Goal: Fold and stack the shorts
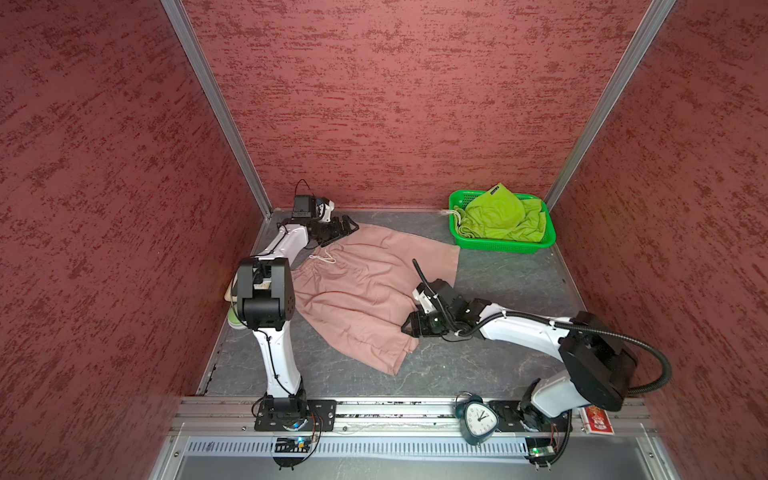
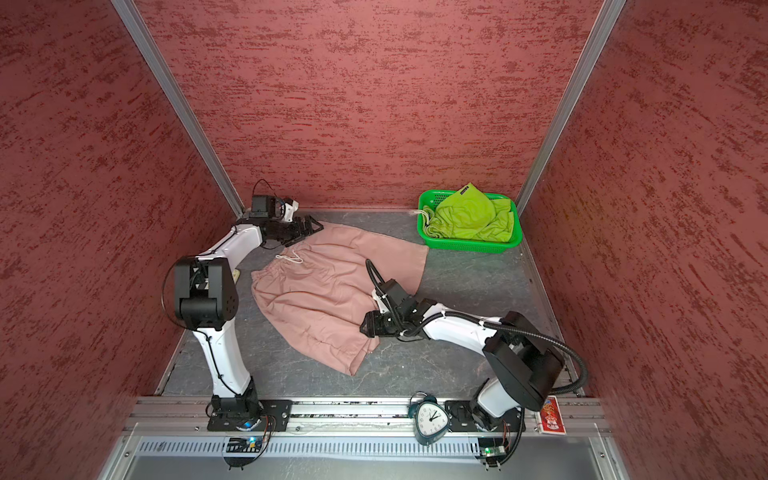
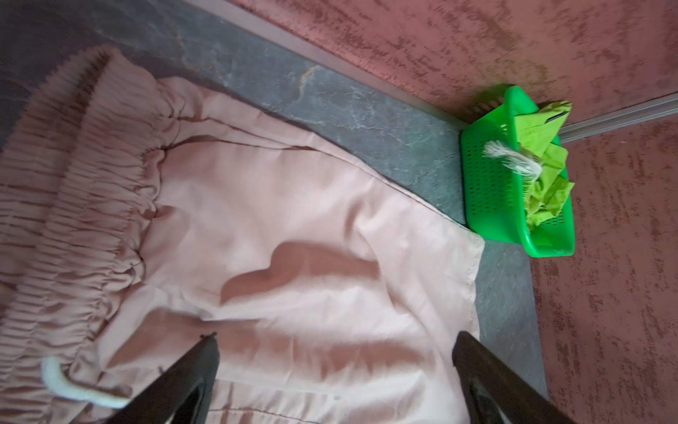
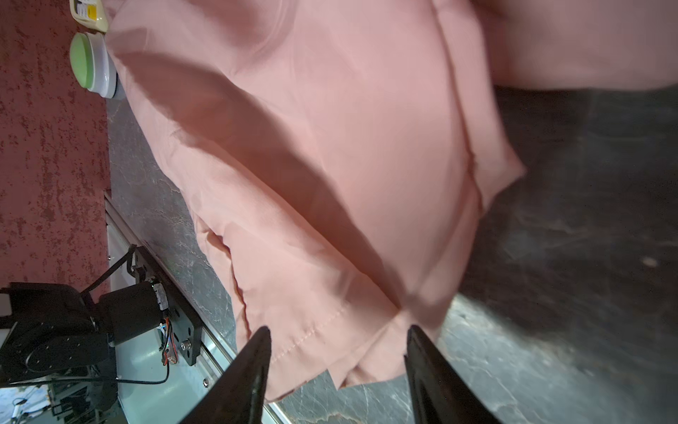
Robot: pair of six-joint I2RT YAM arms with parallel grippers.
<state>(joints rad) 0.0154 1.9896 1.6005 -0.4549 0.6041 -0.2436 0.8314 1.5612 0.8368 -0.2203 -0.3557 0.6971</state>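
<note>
Grabbing both pink shorts (image 1: 365, 291) hem layers is what we want. Our right gripper (image 4: 339, 330) straddles them unclosed; left gripper (image 3: 335, 336) gapes empty.

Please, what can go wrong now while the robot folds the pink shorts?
1. The right gripper is open over a bunched hem corner of the pink shorts; it may catch only one layer, so the fold could go crooked.
2. A green-topped round thing sits beside the shorts' edge; dragged cloth might push it.
</note>
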